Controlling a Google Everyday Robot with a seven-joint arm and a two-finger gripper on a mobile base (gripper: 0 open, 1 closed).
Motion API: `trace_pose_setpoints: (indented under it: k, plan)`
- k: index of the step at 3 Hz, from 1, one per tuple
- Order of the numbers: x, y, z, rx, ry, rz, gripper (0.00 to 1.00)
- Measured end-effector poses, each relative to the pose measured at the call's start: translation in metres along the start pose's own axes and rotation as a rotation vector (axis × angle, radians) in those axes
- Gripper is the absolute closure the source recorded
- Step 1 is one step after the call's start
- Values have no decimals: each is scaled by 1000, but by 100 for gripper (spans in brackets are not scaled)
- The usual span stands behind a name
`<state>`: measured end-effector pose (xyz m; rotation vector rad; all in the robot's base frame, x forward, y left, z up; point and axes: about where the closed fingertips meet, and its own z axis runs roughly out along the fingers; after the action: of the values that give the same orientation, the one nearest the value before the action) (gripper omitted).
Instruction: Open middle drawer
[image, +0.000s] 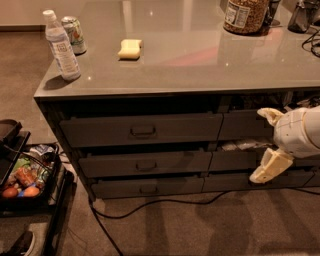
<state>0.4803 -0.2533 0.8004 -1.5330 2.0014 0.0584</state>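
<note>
The middle drawer (145, 164) is the dark grey front in the left column of the cabinet, with a small loop handle (145, 166) at its centre. Its front stands about level with the taller top drawer (142, 130) and the slim bottom drawer (147, 187); its inside does not show. My white gripper (265, 144) hangs in front of the cabinet's right column, well to the right of the handle and at about the middle drawer's height. Its two fingers are spread apart, one up (270, 115) and one down (265, 170), holding nothing.
On the countertop (200, 55) stand a water bottle (60, 47), a can (74, 34), a yellow sponge (130, 48) and a jar (244, 15). A black cart with food (22, 180) stands at the left. A cable (150, 205) runs across the carpet below the drawers.
</note>
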Motion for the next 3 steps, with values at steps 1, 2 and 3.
trace_pose_setpoints:
  k: [1, 2, 3]
  plan:
    - [4, 9, 13, -65, -61, -133, 0]
    - [6, 11, 17, -72, -66, -211, 0]
    - [6, 11, 17, -72, -66, -211, 0]
